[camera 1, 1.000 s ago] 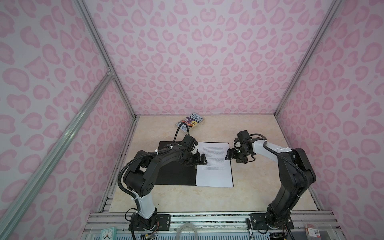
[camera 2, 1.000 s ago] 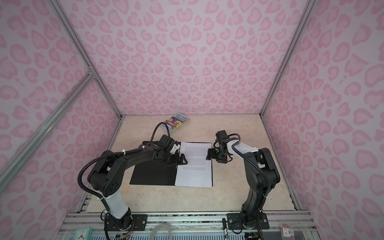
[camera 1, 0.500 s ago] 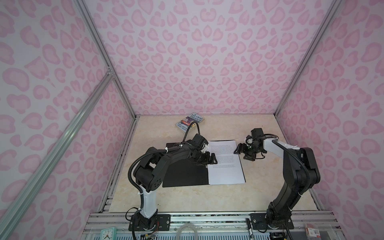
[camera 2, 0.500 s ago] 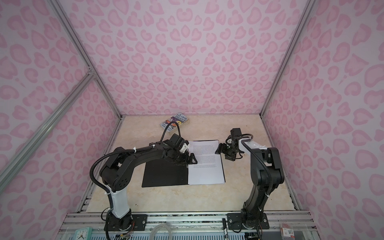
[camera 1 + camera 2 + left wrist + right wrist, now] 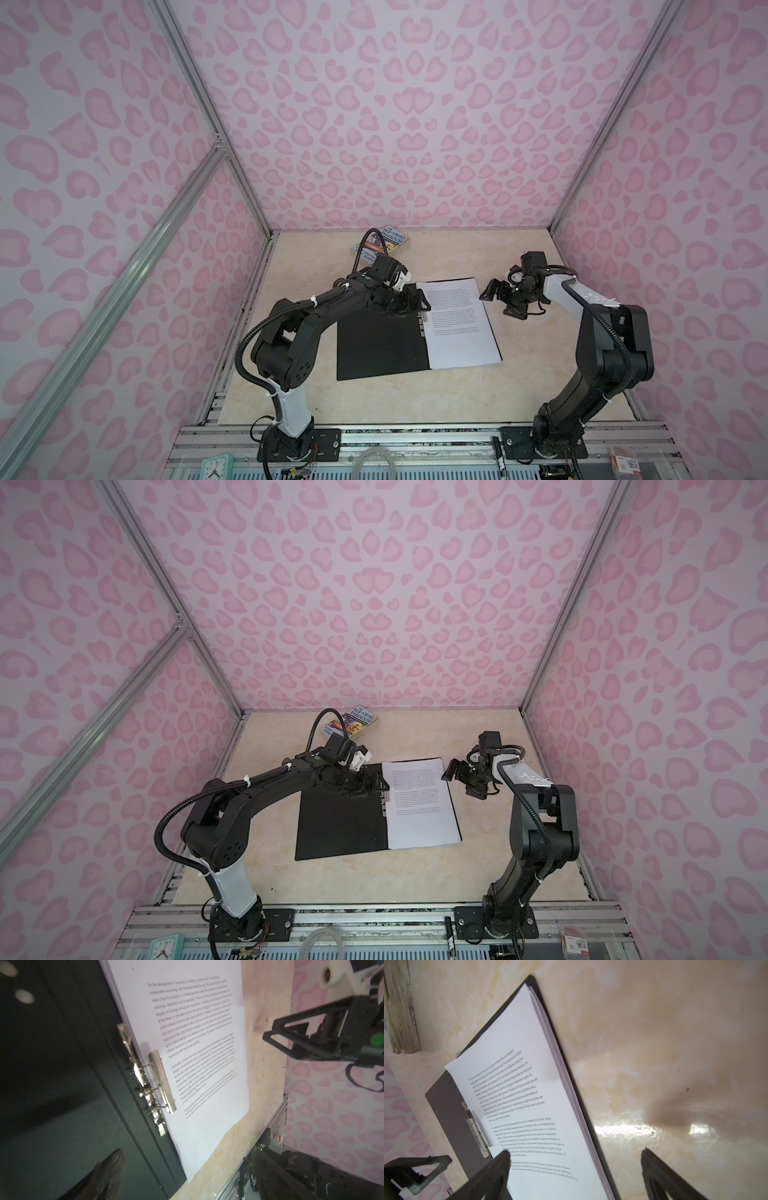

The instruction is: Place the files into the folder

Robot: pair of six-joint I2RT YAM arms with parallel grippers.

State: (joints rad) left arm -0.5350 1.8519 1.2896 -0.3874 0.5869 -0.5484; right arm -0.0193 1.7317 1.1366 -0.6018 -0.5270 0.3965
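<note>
Lying flat, rectangular paper files [image 5: 457, 328] cover black folder [image 5: 378, 349]

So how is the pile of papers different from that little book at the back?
The files are plain white with small black print; the book has a colourful cover. The files lie in the open folder, mid-table; the book lies alone near the far edge of the table. The book looks smaller than the files. Both lie flat.
</note>
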